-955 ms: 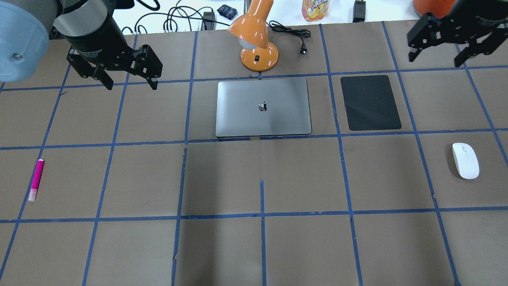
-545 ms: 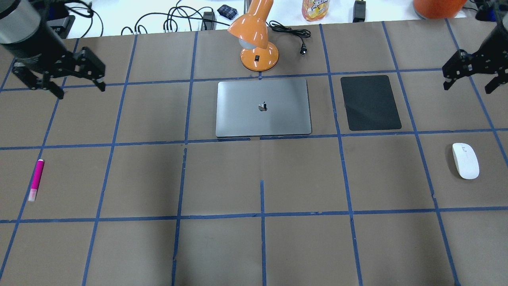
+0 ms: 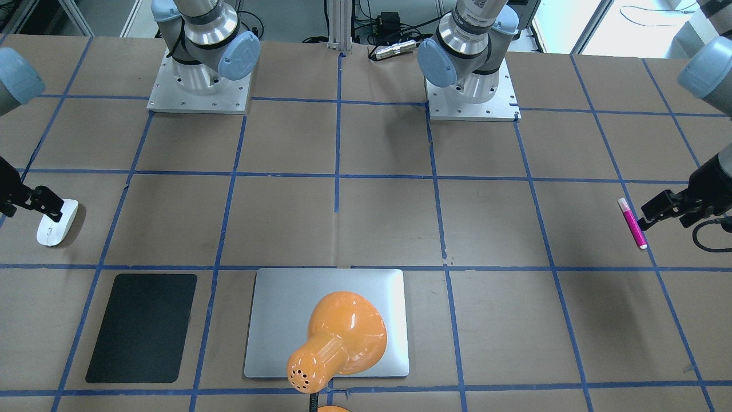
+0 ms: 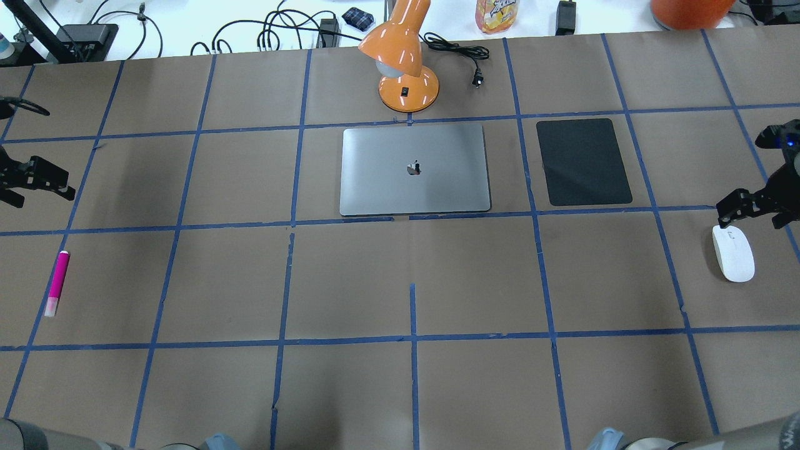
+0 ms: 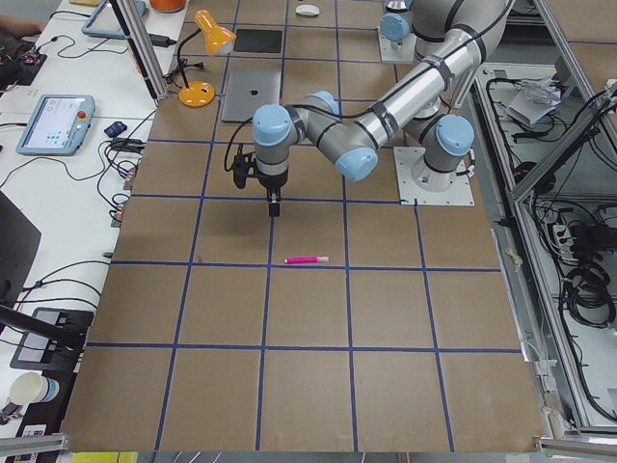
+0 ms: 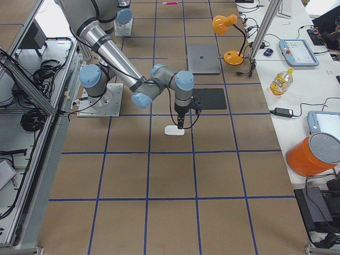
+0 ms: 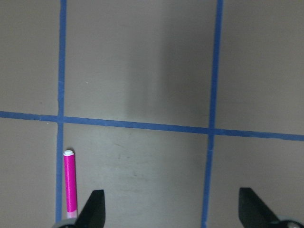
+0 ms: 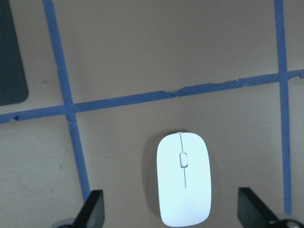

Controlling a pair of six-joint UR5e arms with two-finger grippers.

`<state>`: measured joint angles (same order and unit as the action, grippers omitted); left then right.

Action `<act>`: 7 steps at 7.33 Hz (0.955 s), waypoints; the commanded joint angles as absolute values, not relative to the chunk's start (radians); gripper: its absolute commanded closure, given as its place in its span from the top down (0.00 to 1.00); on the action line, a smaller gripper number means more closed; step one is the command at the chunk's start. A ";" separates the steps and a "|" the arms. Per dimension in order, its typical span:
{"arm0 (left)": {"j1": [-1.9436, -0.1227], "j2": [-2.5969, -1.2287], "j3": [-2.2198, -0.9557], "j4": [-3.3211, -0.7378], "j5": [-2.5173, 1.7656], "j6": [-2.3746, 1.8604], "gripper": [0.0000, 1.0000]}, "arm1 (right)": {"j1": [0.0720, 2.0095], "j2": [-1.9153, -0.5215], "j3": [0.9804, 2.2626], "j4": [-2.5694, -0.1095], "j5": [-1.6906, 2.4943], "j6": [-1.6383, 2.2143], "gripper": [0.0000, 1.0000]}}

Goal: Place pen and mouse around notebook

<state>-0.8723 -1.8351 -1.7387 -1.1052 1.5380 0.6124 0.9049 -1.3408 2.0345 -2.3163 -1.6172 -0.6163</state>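
Near-left on the counter (image 4: 412,387), the pen (image 4: 57,282) lay flat alongside a blue tape line, its ends pointing near & far. The left gripper (image 7: 173,211) hung over the counter just beyond it, jaws wide apart w/ nothing btwn them. In the wrist view the pen sat just outside one finger, not in the gap.

Near-right, at approx the same depth, the mouse (image 4: 733,253) rested on the counter. The right gripper (image 8: 173,209) hovered over its far end, jaws spread wide. The mouse showed in the gap in the wrist view, not clamped; can't tell if a fingertip touched it.

Farther back, mid-counter, the notebook (image 4: 387,181) lay flat & closed, well apart from both pen & mouse. A black mat (image 4: 584,161) lay to its right, one tape line btwn them.

Just past the notebook's far edge stood an orange desk lamp (image 4: 400,44), shade tilted, its plug (image 4: 479,79) loose on the counter to the right. Beyond the counter's far edge were cables & a yellow bottle (image 4: 497,14).
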 commanded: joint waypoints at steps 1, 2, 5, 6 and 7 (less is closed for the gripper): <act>-0.812 -1.940 -1.796 -0.895 1.620 0.739 1.00 | 0.885 -1.278 2.083 -2.388 -1.567 -0.695 1.00; -0.780 -1.965 -1.854 -0.806 1.615 0.735 1.00 | 0.873 -1.229 2.085 -2.396 -1.554 -0.706 1.00; -0.759 -1.987 -1.974 -0.587 1.614 0.729 1.00 | 0.854 -1.209 2.074 -2.425 -1.597 -0.698 1.00; -0.749 -1.990 -1.979 -0.589 1.617 0.735 0.97 | 0.854 -1.210 2.075 -2.422 -1.598 -0.693 0.96; -0.739 -1.990 -1.980 -0.612 1.615 0.730 0.91 | 0.854 -1.215 2.077 -2.416 -1.598 -0.686 0.88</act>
